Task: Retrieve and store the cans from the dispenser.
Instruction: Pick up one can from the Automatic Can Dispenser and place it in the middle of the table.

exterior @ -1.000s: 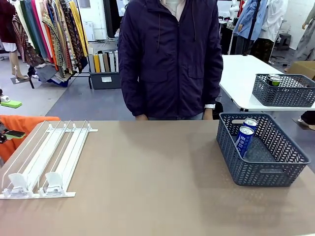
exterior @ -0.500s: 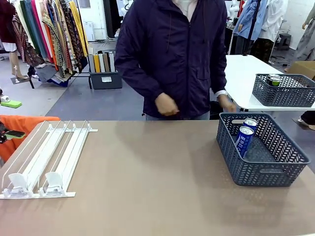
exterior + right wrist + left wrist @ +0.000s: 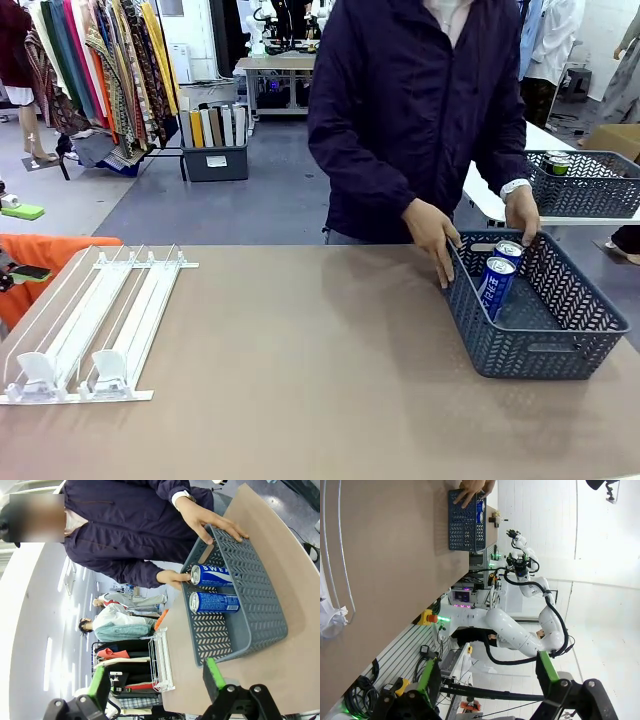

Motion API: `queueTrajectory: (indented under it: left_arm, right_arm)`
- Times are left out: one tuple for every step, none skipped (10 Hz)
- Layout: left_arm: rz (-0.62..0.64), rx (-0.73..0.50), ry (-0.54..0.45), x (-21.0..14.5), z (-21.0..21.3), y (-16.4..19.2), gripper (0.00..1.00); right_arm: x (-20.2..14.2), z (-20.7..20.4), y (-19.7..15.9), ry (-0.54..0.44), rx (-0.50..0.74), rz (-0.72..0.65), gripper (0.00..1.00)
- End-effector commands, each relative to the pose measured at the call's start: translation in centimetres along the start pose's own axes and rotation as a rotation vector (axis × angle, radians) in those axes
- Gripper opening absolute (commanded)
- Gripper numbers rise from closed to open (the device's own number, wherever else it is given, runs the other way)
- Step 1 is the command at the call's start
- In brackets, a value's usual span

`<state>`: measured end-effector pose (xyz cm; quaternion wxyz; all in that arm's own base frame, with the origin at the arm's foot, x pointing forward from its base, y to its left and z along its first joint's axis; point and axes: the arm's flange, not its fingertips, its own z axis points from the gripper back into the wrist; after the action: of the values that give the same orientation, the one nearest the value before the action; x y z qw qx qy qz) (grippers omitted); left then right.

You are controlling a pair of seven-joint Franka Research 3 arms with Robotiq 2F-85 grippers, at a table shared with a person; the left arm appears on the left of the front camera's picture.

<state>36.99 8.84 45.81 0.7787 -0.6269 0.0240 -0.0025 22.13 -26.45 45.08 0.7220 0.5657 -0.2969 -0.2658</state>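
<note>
Both grippers, left (image 3: 485,687) and right (image 3: 157,692), hang spread and empty; hold back while the person's hands (image 3: 432,236) grip the grey basket (image 3: 560,362).

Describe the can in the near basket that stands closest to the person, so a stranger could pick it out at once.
Start at the grey basket on the brown table's right side, the one the person's hands grip. Two blue cans lean inside at its far end. Pick the rear can, nearest the far rim, partly hidden behind the front can.
</note>
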Motion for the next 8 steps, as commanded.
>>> queueTrajectory:
  left_arm:
    - [-0.011,-0.012,0.002,-0.21,0.03,-0.13,1.00]
    - [-0.011,-0.012,0.002,-0.21,0.03,-0.13,1.00]
    - [-0.011,-0.012,0.002,-0.21,0.03,-0.13,1.00]
    - [-0.011,-0.012,0.002,-0.21,0.03,-0.13,1.00]
    - [-0.011,-0.012,0.002,-0.21,0.03,-0.13,1.00]
    - [-0.011,-0.012,0.002,-0.21,0.03,-0.13,1.00]
    - [-0.011,-0.012,0.002,-0.21,0.03,-0.13,1.00]
    - [-0.011,-0.012,0.002,-0.21,0.03,-0.13,1.00]
  right_arm:
    - [0.18,0.07,0.07,0.002,0.005,0.028,1.00]
    - [0.18,0.07,0.07,0.002,0.005,0.028,1.00]
    - [0.18,0.07,0.07,0.002,0.005,0.028,1.00]
    - [0.18,0.07,0.07,0.002,0.005,0.028,1.00]
    - [0.18,0.07,0.07,0.002,0.005,0.028,1.00]
    - [0.18,0.07,0.07,0.002,0.005,0.028,1.00]
    - [0.18,0.07,0.07,0.002,0.005,0.028,1.00]
    - [0.18,0.07,0.07,0.002,0.005,0.028,1.00]
